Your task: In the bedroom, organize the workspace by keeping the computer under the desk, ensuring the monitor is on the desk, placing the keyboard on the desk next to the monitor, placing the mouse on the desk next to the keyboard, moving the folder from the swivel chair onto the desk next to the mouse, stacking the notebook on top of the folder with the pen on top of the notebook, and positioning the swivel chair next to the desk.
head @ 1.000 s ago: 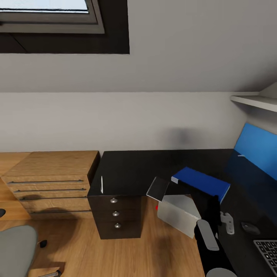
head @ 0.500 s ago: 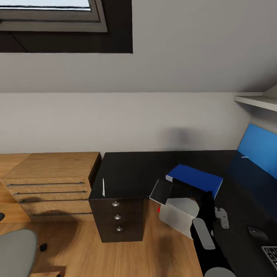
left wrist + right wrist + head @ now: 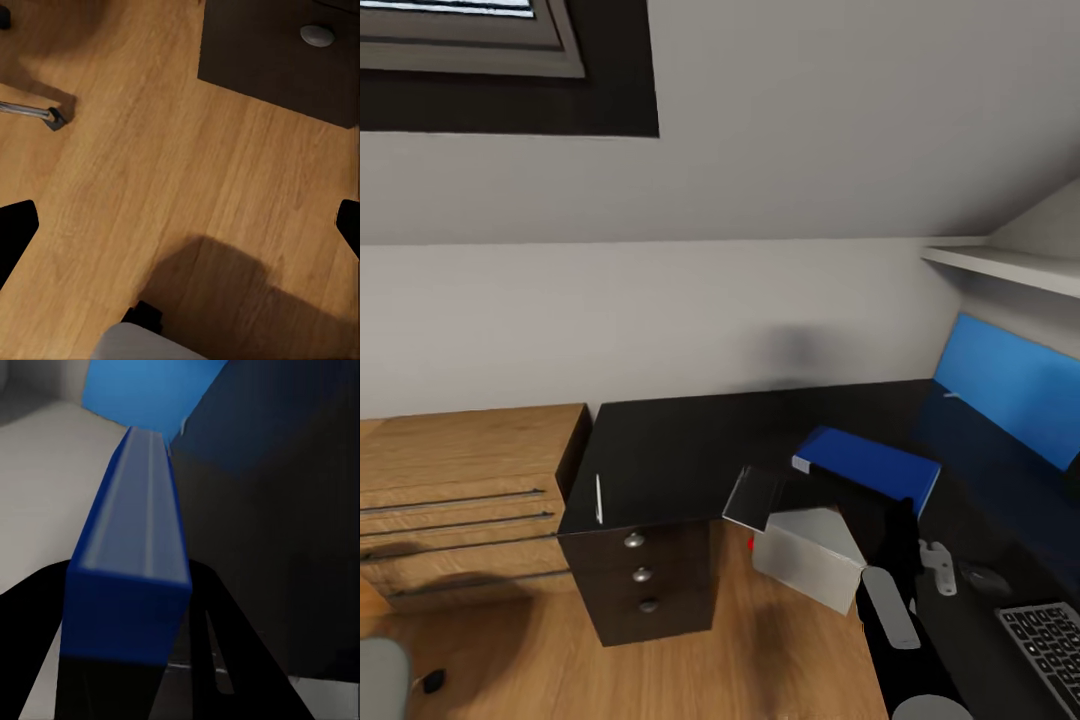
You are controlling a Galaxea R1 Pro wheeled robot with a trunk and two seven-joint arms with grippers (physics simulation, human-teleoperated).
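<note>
1. Your right hand [image 3: 124, 660] is clamped on the blue folder [image 3: 868, 467], carrying it above the black worktop [image 3: 690, 450]. Judging by the grip near one end, the folder could tilt or slip if you swing the arm quickly.
2. The mouse [image 3: 982, 577] and keyboard [image 3: 1050, 640] lie just beside your arm's path. A low pass could knock the mouse away from the keyboard.
3. The pen [image 3: 598, 498] sits well apart near the worktop's front edge, so it is safe for now.
4. The monitor [image 3: 1015, 385] stands close behind the drop zone. Overshooting could bump it.
5. Your left hand [image 3: 180, 225] hangs over the wooden floor [image 3: 187, 165], fingers spread wide, holding nothing
</note>
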